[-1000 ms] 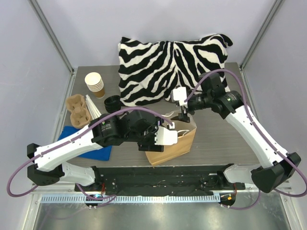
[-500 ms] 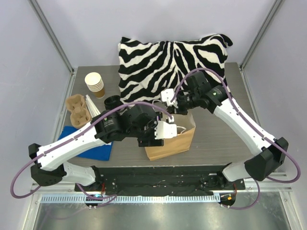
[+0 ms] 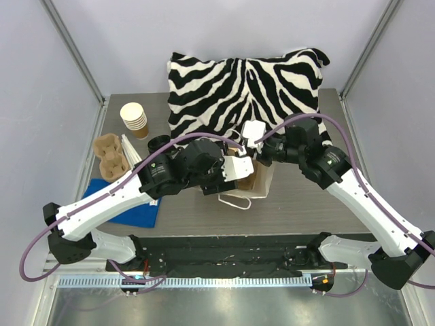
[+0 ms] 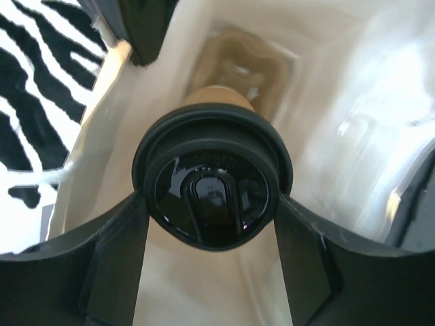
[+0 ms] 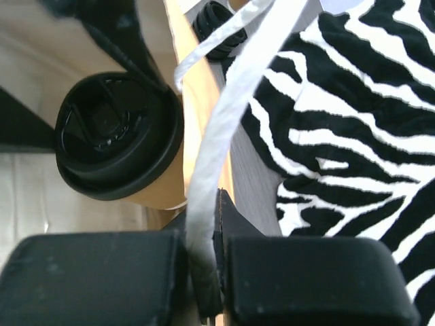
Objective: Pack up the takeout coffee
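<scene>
One coffee, one bag.

Top view: I see one paper bag (image 3: 257,182) near one zebra pillow (image 3: 245,85). Left wrist: my left gripper (image 4: 209,204) squeezes the single takeout coffee (image 4: 213,187) inside the bag. Right wrist: my right gripper (image 5: 204,261) pinches one white handle (image 5: 228,112).

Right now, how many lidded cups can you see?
1: the coffee, held by the left gripper inside the bag, whose handle the right gripper pinches. More may be hidden.

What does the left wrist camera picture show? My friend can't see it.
The left gripper holds the takeout coffee, black lid facing the camera, between its two fingers inside the open paper bag. A zebra-striped pillow shows at the left edge.
</scene>
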`<state>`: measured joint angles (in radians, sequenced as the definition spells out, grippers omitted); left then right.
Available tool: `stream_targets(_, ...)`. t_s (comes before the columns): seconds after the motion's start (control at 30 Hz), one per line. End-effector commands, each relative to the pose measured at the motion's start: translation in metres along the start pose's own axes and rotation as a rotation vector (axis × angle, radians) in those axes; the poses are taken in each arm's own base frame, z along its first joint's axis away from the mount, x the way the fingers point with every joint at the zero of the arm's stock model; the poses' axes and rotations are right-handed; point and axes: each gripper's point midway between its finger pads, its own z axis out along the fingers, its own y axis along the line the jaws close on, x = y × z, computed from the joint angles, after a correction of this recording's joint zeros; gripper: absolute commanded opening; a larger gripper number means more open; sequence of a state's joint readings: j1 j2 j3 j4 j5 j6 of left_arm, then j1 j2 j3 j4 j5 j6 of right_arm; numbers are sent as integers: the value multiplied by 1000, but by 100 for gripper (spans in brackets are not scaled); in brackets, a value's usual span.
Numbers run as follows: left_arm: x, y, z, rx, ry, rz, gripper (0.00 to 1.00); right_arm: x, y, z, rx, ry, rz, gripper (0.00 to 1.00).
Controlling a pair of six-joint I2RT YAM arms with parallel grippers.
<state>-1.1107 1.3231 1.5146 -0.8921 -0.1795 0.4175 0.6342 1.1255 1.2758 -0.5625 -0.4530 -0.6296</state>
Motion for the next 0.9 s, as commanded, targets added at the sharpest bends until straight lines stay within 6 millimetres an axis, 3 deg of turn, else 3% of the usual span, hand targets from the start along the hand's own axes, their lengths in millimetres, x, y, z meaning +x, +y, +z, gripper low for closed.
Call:
stream_targets(0.0, -7, 12, 2, -82, -50, -13, 2, -18, -12, -4, 142, -39, 115, 1)
stream_targets(0.4, 23, -28, 19, -46, -13, 74, 1, -22, 13, -10, 247, -37, 285, 1)
stream_targets(0.63, 22, -49, 15, -24, -57, 142, 1, -28, 36, -12, 206, -50, 415, 1)
stream_targets(0.87, 16, -55, 21, -55, -87, 195, 1, -35, 49, -9, 151, -57, 522, 1)
